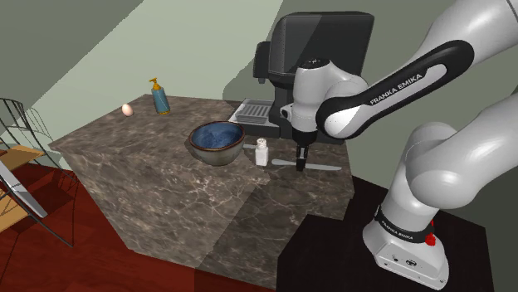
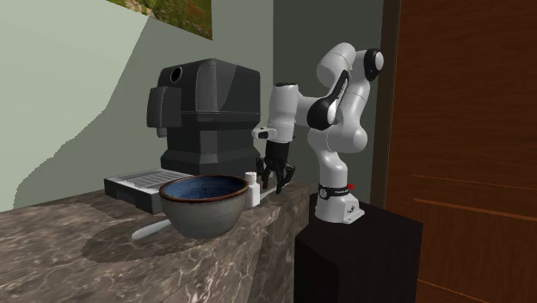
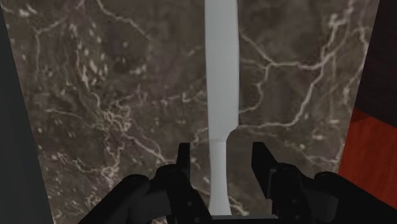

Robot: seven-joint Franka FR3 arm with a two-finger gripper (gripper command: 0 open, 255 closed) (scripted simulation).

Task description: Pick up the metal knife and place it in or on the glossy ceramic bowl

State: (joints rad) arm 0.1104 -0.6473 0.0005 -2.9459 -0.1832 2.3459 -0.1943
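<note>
Flat on the marbled counter (image 3: 95,95) — knife (image 3: 221,83) between the gripper's (image 3: 221,153) parted fingers (image 3: 184,160).

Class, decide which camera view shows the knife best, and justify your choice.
The wrist view: the knife runs lengthwise, its handle between the open gripper. The shoulder view shows a thin strip by the gripper; the second exterior view, a sliver beside it.

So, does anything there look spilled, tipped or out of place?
Nothing is spilled or tipped. The one oddity is an egg lying loose near the far corner of the counter, beside the blue soap dispenser, where it might roll off. The bowl and white bottle stand upright, and the knife lies flat under the open gripper.
</note>
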